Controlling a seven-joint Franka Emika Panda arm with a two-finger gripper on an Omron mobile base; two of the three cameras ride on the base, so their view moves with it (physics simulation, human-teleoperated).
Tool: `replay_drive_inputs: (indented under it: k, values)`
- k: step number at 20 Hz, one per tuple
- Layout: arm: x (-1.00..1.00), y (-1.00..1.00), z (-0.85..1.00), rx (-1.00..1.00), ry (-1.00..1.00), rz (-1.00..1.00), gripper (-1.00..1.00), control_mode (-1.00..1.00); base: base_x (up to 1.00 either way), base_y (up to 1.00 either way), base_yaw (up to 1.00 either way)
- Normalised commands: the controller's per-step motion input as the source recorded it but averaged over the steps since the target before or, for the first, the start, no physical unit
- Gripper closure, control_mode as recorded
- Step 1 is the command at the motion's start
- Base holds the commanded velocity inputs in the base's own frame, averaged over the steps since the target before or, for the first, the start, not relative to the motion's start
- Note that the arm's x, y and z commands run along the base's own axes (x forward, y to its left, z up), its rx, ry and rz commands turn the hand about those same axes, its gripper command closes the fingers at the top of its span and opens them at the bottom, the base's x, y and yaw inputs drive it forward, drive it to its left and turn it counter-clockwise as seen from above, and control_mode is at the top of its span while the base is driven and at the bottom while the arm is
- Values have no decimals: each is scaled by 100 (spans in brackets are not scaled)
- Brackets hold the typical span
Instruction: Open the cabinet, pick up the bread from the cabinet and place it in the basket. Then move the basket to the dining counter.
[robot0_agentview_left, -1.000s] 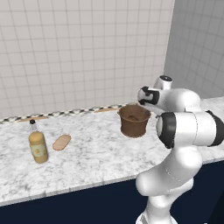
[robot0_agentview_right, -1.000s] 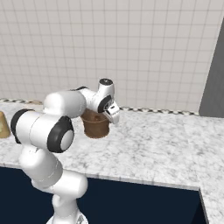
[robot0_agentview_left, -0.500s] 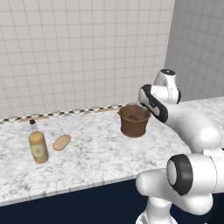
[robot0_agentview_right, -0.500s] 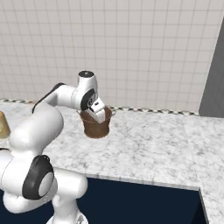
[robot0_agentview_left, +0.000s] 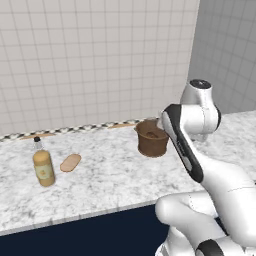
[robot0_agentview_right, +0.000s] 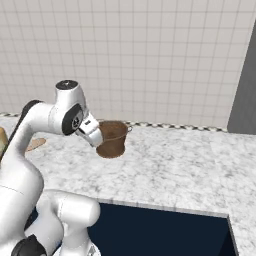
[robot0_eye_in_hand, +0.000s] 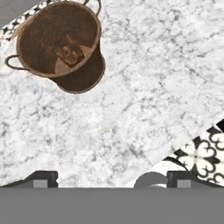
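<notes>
Claw (robot0_eye_in_hand: 111, 178) first: its two dark tips stand wide apart with nothing between them, looking down on bare marble near the counter's front edge, where a patterned black-and-white floor shows beyond.

From the left along the counter (robot0_agentview_left: 110, 175): a small amber bottle (robot0_agentview_left: 43, 166) stands upright toward the near side. Just right of it, apart from it, a flat tan slice (robot0_agentview_left: 70, 162) lies on the marble. Farther right, close to the checkered strip (robot0_agentview_left: 75, 130) at the tiled wall, sits the basket (robot0_agentview_left: 151, 138), upright on the counter top. Seen from the hand, a golden-brown lump of bread (robot0_eye_in_hand: 69, 52) rests inside the basket, on its bottom. Right of the basket, the white arm (robot0_agentview_left: 192, 125) bends over the counter, its wrist beside the basket rim but not touching it as far as I can tell.
</notes>
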Motion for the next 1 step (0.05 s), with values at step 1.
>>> replay_drive_inputs:
  k: [1]
  values:
    - [-100, 0, 88, 0, -2, 4, -100, -100, 0, 0, 0]
